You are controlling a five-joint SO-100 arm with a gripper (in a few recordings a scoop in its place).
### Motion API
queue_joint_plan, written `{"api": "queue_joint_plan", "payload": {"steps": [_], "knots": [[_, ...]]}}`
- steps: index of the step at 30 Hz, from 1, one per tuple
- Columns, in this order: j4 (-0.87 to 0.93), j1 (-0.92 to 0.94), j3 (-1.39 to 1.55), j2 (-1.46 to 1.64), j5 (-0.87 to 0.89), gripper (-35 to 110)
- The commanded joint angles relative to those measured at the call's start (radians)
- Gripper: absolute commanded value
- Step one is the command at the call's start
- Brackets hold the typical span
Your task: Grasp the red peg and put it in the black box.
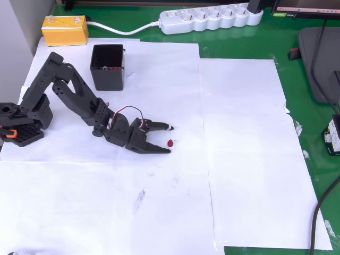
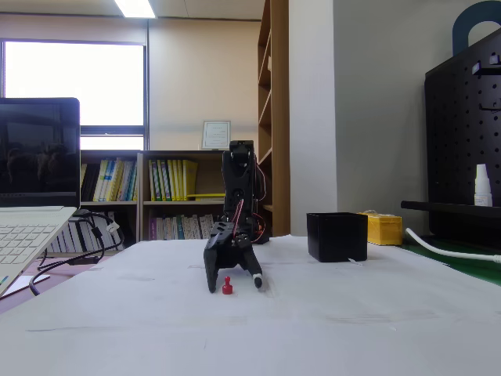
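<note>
Jaws [image 1: 170,139] spread wide, tips down at the white paper [image 1: 159,202] on the desk. Red peg [image 1: 170,143] sits on the paper between the two tips, touching neither as far as the overhead view shows; fixed view has the peg [image 2: 227,286] upright between the fingers. Black box [image 1: 108,67] stands well apart near the arm's base, beside the yellow block [image 1: 65,30].

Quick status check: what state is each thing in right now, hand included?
hand: open, fingers either side of the peg, not gripping
red peg: upright on the paper, between the fingers
black box: upright, open top, apart from the hand
laptop: lid open, screen dark
</note>
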Motion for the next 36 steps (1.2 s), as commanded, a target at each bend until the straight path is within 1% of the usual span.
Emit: {"api": "queue_joint_plan", "payload": {"steps": [1, 27, 36], "knots": [[0.011, 0.005, 0.025, 0.014, 0.003, 30], [0.014, -0.032, 0.008, 0.003, 0.046, 30], [0.04, -0.043, -0.015, -0.02, -0.006, 30]]}}
